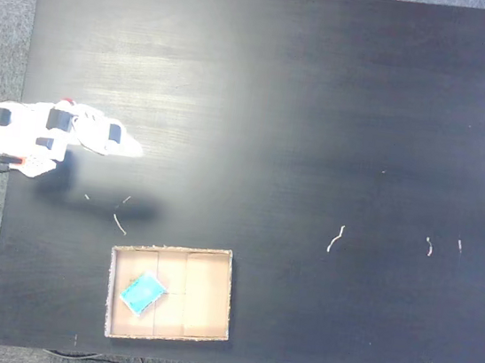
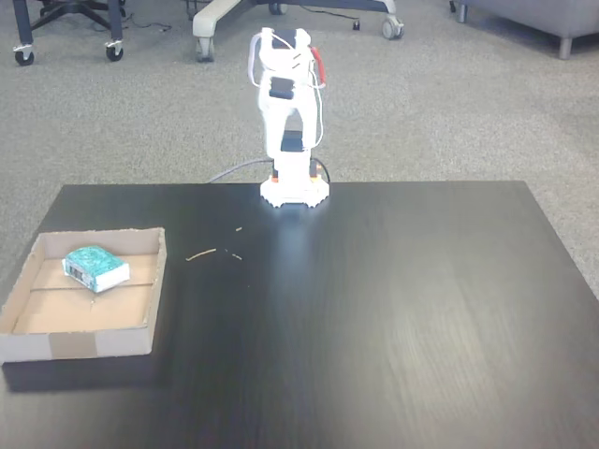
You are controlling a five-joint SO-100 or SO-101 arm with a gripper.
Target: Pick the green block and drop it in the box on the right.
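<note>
Green block point(image 1: 142, 293) lies inside the box point(image 1: 210, 295), at lower left of both fixed views point(image 2: 95, 267); I see it tilted against the pale floor point(image 2: 84, 313). My arm point(image 2: 290, 112) sits folded at the tabletop point(image 1: 323, 112) edge; its jaws are too small to judge, so I cannot tell their opening.

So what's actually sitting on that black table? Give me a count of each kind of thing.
Robot arm: 1
Cardboard box: 1
Green block, lying inside the box: 1
Total: 3, besides a few small pale scraps scattered on the table.
</note>
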